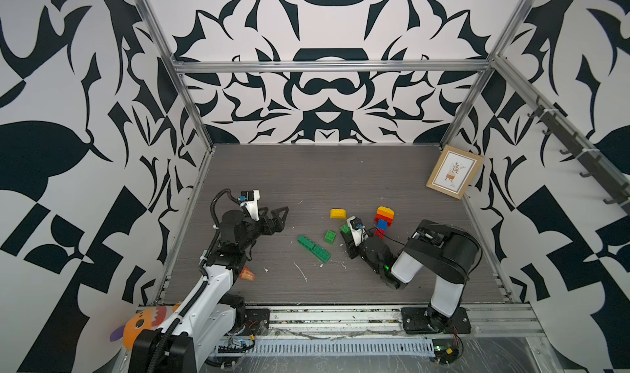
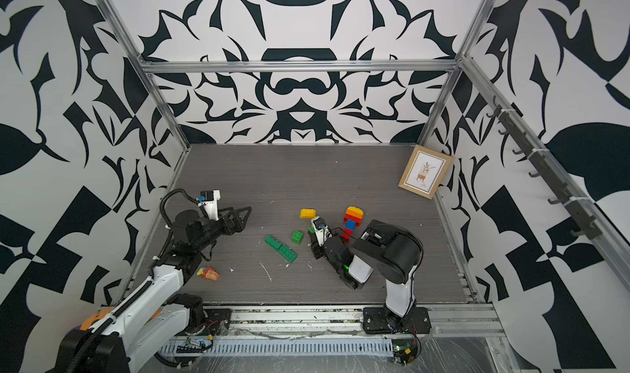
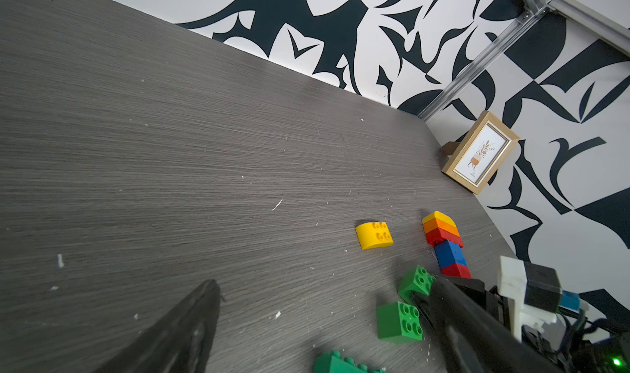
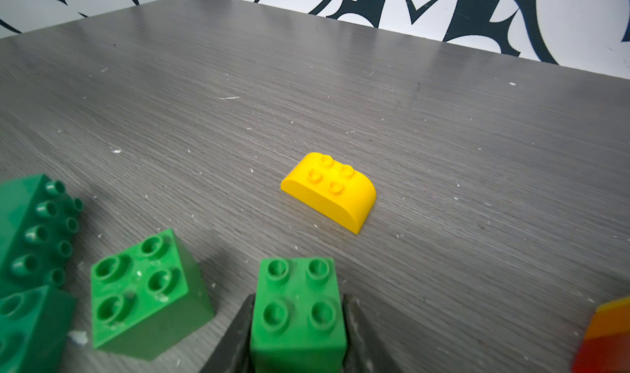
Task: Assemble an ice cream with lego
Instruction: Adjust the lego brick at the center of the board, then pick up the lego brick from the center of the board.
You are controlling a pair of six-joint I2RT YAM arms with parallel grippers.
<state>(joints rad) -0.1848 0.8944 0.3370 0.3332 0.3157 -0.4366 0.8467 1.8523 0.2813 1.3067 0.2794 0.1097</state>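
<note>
Small green square studded plastic brick (image 4: pixel 296 282): light, rigid, slick, so we'd pinch its flat sides. Right hand (image 4: pixel 298 299) straddles it, grip we cannot tell; left hand (image 1: pixel 278 217) released, empty.

Far tabletop (image 1: pixel 324 173) open, green bricks (image 1: pixel 313 248) cluster centre
</note>
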